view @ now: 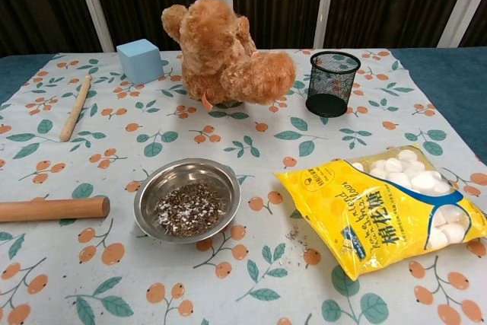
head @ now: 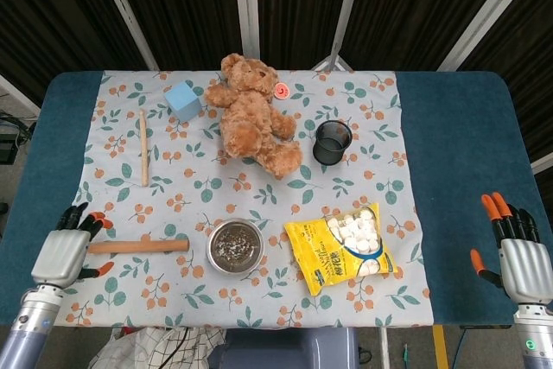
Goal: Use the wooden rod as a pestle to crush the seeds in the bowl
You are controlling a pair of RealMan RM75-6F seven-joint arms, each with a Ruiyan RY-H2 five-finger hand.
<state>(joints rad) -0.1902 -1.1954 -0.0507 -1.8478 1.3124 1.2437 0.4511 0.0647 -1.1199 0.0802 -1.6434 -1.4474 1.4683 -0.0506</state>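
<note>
Rod first: the thick wooden rod [head: 138, 246] lies flat on the flowered cloth [head: 380, 118] of the table [head: 458, 144], its long axis running left to right, one end aimed at the steel bowl [head: 235, 246] of seeds [head: 234, 244] just beside it, the other at the left robot hand [head: 65, 252]. That hand hangs at the rod's outer end, fingers apart, holding nothing; I cannot tell if it touches the wood. The right robot hand [head: 518, 261] is well apart at the table's right side, fingers spread and empty. A thinner stick [head: 143, 146] lies lengthways farther back
</note>
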